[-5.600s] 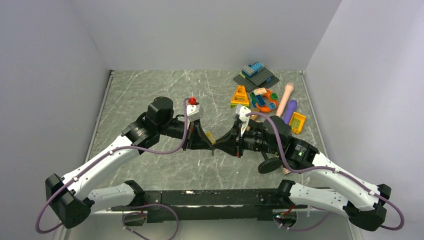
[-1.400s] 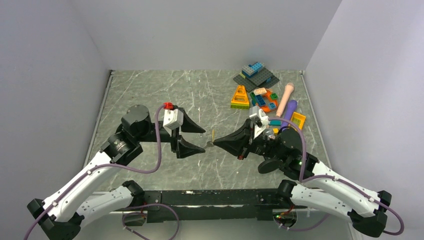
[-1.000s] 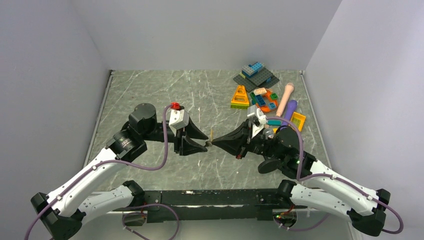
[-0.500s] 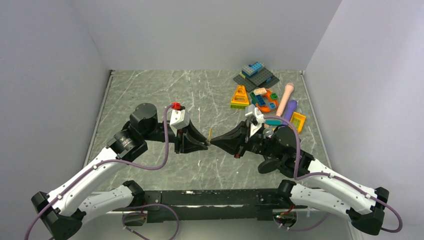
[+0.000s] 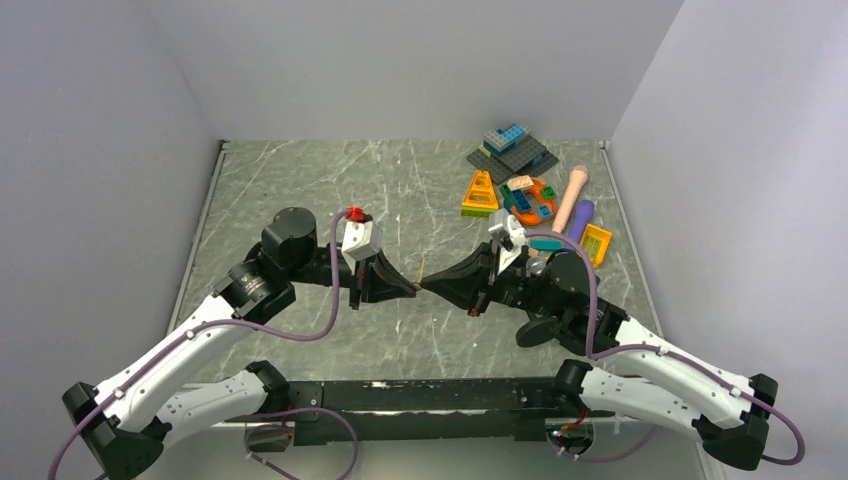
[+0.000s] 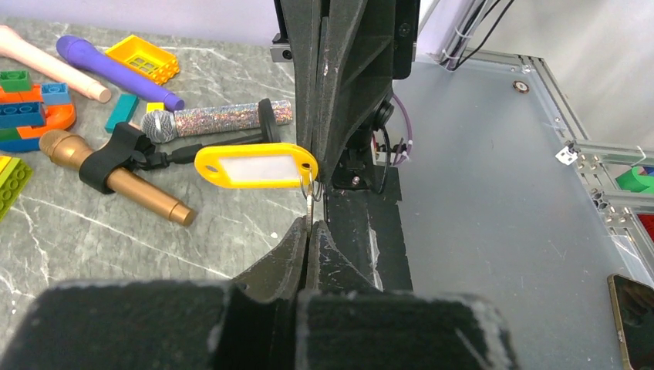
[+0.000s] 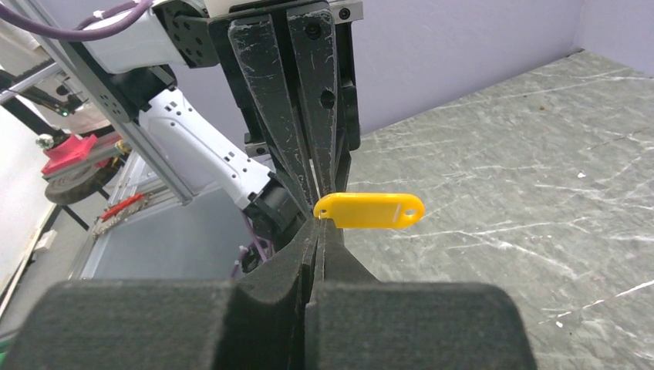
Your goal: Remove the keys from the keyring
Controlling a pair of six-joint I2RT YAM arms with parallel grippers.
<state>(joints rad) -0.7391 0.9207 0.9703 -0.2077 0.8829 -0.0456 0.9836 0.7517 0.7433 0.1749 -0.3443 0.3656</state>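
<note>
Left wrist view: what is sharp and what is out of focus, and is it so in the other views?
Left wrist view: the yellow tag is sharp, the left gripper blurs toward the lens. Right wrist view: same, tag crisp, the right gripper soft at the bottom edge. Top external view: even light, faint shadows, the tag a tiny sliver.

right tool point(image 7: 320, 230) pinched shut on yellow tag point(image 7: 372, 210), left tool point(image 7: 316, 185) closed, tips meeting it from the side, marble table point(image 7: 532, 185)

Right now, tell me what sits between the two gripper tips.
The keyring with its yellow tag and a key hanging from it. The left wrist view shows it best.
</note>
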